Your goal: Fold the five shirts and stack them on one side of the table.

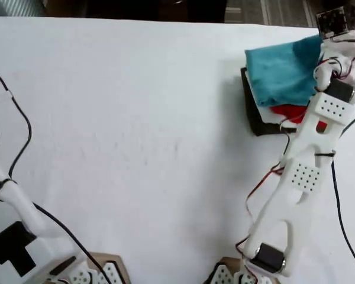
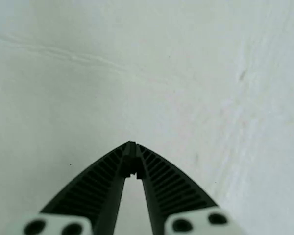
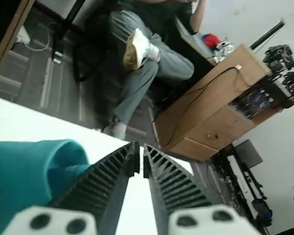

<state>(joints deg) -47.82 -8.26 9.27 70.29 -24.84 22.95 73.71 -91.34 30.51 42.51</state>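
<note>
From above, we see the white table (image 1: 136, 118) with the shirts piled at about two o'clock, close to the far right edge. The teal shirt (image 1: 281, 74) lies on top, folded flat. A red shirt (image 1: 290, 111) peeks out beneath its near edge, and a black shirt (image 1: 254, 121) forms the bottom layer. We cannot count more layers than these. The right arm (image 1: 307, 171) rises from its base at five o'clock and stretches toward one o'clock, its wrist lying over the right side of the pile. The left arm (image 1: 18, 236) sits folded back at seven o'clock, well apart from the shirts, with a black cable (image 1: 23, 136) curving across the cloth near nine o'clock.

In the left wrist view, the left gripper (image 2: 131, 148) hangs over bare white cloth. Its two ribbed fingers meet at the tips and there is nothing between them.

In the right wrist view, the right gripper (image 3: 139, 151) has its fingers drawn almost together, with a thin slit left between them and nothing in it. A rounded fold of the teal shirt sits just beside one finger, against its outer side. Beyond the table's edge we see a wooden cabinet (image 3: 210, 117) on the floor.
</note>
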